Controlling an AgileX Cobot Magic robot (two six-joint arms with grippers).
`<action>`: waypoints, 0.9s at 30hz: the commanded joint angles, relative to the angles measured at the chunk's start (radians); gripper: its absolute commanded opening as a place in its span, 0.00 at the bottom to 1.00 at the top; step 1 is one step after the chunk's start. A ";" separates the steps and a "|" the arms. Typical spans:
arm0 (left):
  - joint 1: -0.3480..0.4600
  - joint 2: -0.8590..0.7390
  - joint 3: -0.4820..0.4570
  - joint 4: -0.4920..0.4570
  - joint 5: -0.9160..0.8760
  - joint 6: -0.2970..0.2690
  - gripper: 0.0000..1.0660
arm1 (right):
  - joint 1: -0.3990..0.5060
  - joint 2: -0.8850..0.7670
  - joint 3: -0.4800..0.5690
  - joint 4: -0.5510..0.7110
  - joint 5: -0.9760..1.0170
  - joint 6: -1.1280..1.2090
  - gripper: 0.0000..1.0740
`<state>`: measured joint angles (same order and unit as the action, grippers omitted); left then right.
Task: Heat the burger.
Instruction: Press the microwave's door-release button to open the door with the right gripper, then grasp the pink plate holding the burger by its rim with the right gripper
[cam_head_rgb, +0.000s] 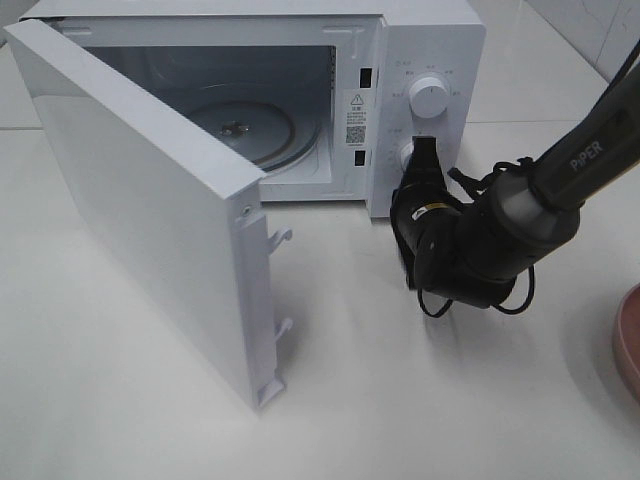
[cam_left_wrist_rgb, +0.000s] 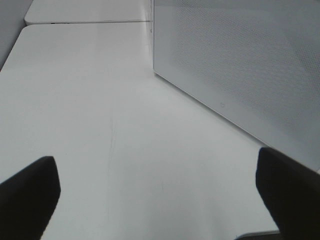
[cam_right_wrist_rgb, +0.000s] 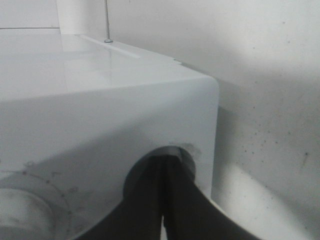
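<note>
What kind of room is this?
Probably a kitchen-style counter: a white microwave with its door open and a glass turntable inside, standing on a white countertop.

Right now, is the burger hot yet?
Not yet. Done: the microwave door is open. In hand: the right tool is at the lower dial. Left: the turntable is empty and no burger is in view, so loading, closing and heating remain.
</note>
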<state>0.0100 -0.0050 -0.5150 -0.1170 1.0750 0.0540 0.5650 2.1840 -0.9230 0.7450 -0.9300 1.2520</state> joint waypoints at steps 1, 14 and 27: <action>-0.005 -0.017 -0.001 -0.010 -0.009 -0.001 0.94 | -0.027 -0.049 0.004 -0.052 -0.048 -0.010 0.00; -0.005 -0.017 -0.001 -0.010 -0.009 -0.001 0.94 | -0.027 -0.157 0.097 -0.098 0.216 -0.078 0.00; -0.005 -0.017 -0.001 -0.010 -0.009 -0.001 0.94 | -0.030 -0.337 0.128 -0.137 0.594 -0.604 0.00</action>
<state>0.0100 -0.0050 -0.5150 -0.1170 1.0750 0.0540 0.5390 1.8900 -0.8000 0.6440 -0.4290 0.7910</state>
